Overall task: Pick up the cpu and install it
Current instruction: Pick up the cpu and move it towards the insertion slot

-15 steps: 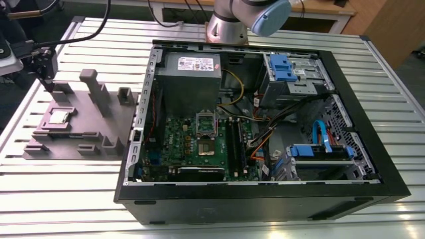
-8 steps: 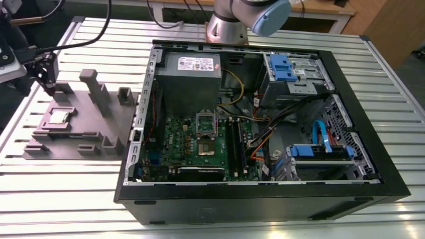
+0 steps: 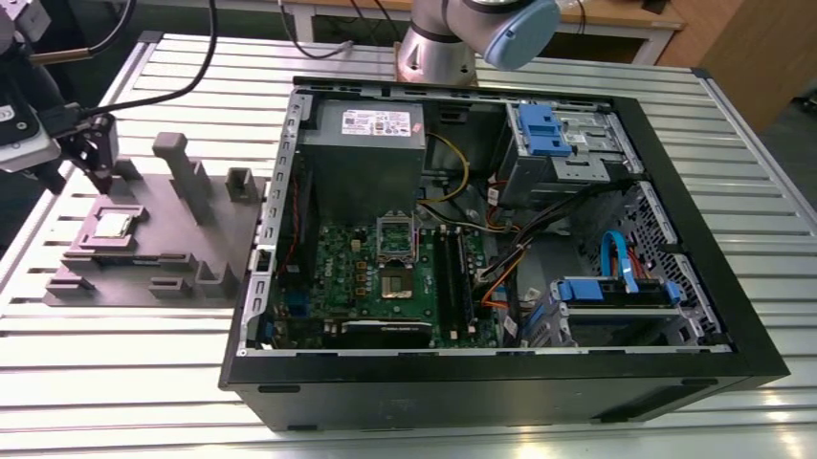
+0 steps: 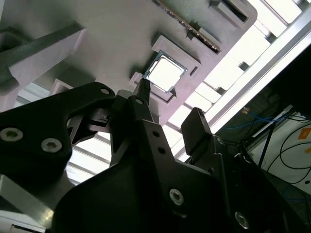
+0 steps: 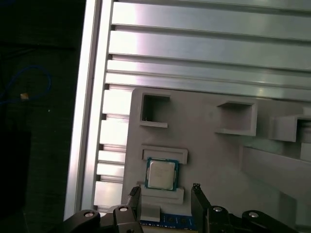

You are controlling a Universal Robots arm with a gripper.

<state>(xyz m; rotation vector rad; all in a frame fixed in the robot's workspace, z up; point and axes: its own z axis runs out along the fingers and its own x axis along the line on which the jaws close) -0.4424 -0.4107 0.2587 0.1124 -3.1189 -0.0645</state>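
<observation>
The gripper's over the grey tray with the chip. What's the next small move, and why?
Probably ease the gripper down toward the cpu. It is open and empty, hanging above the grey tray, and in the first wrist view the cpu lies flat in its recess, roughly centred between the fingertips.

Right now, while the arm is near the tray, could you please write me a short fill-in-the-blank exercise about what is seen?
1. The chip lies in a recess of the ____ moulded tray.
2. The gripper hovers over the chip with its fingers ____, holding nothing.
3. In the exterior view, the tray stands on the ____ side of the computer case.

Missing words: grey; open; left
</observation>
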